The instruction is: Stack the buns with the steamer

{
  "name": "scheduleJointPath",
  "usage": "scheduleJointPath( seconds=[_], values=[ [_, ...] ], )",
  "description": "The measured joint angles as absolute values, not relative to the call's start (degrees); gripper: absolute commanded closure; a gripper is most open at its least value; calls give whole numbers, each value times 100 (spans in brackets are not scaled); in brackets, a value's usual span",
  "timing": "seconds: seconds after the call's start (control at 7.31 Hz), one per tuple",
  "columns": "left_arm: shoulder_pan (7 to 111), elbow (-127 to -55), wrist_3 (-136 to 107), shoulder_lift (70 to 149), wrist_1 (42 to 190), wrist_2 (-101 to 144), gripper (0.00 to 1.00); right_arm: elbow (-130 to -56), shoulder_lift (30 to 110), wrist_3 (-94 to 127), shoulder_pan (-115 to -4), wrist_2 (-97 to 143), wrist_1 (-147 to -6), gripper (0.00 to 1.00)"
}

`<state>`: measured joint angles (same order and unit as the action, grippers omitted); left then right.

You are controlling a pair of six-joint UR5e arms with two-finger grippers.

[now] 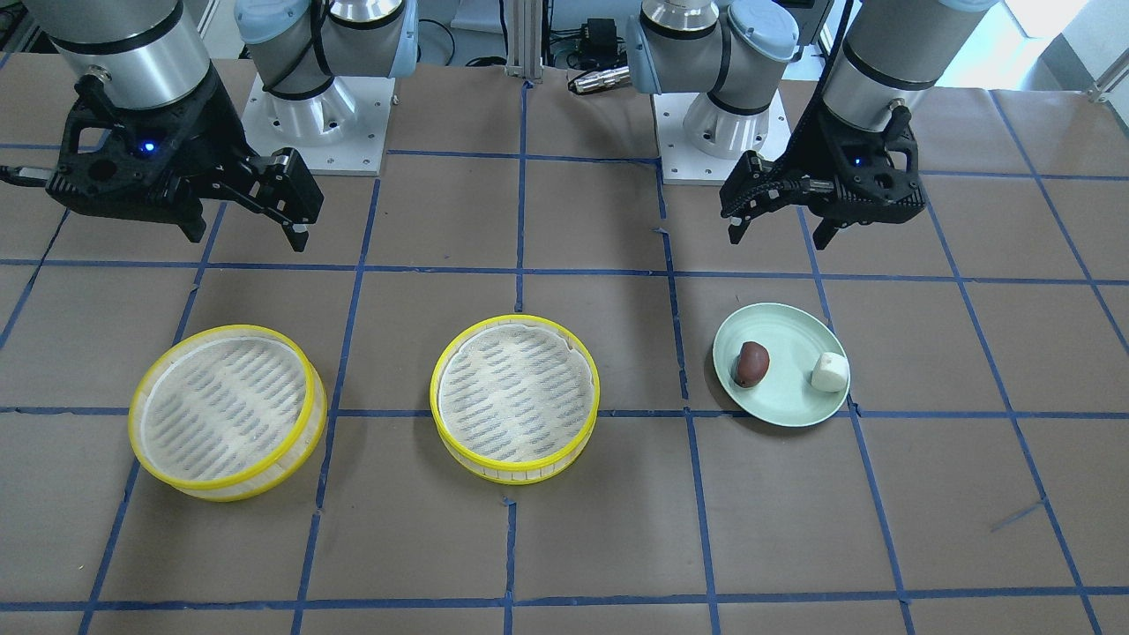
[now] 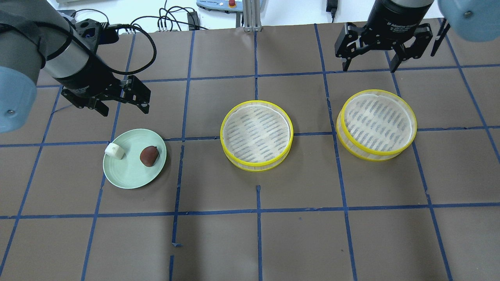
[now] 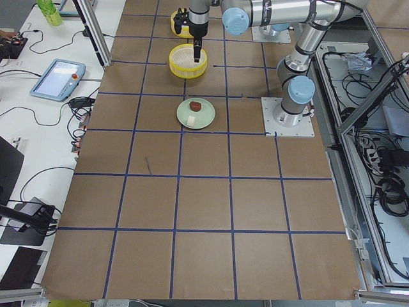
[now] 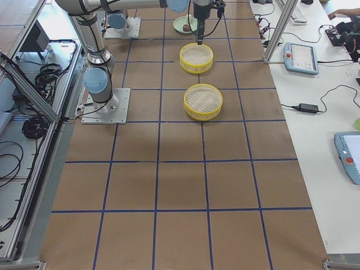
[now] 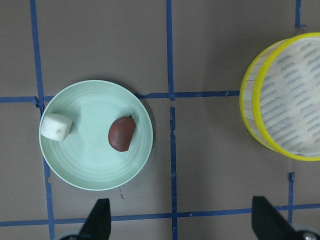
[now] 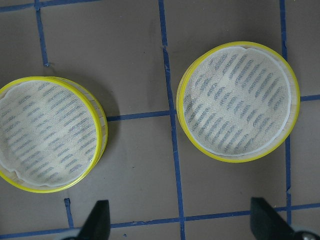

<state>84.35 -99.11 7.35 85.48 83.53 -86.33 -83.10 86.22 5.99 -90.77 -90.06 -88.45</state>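
A white bun [image 2: 114, 151] and a reddish-brown bun [image 2: 149, 155] lie apart on a pale green plate [image 2: 129, 175]. Two yellow-rimmed steamer trays stand on the table, one in the middle [image 2: 256, 134] and one on the right [image 2: 377, 124], both holding only a liner. My left gripper [image 2: 125, 111] is open and empty, hovering above the table just behind the plate. My right gripper [image 2: 370, 69] is open and empty, hovering behind the right tray. The left wrist view shows the white bun [image 5: 56, 126], the brown bun [image 5: 122, 133] and the middle tray's edge [image 5: 287, 100]. The right wrist view shows both trays [image 6: 47, 132] [image 6: 237, 102].
The brown table top [image 2: 258, 234] carries a blue tape grid. The two arm bases [image 1: 317, 115] [image 1: 723, 123] stand at the robot's side of the table. Cables and a controller [image 2: 218, 4] lie beyond the far edge.
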Motion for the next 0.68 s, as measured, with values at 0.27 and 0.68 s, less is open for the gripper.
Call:
scheduleJointPath(
  seconds=[0.27, 0.68],
  values=[
    [8140, -10011, 1118, 8588, 8304, -8672, 0, -8308, 8622, 541, -9066, -9014, -8839, 0],
    [7422, -10472, 1901, 8881, 7756, -8911, 0, -8276, 8625, 511, -9077, -9024, -8653, 0]
  ],
)
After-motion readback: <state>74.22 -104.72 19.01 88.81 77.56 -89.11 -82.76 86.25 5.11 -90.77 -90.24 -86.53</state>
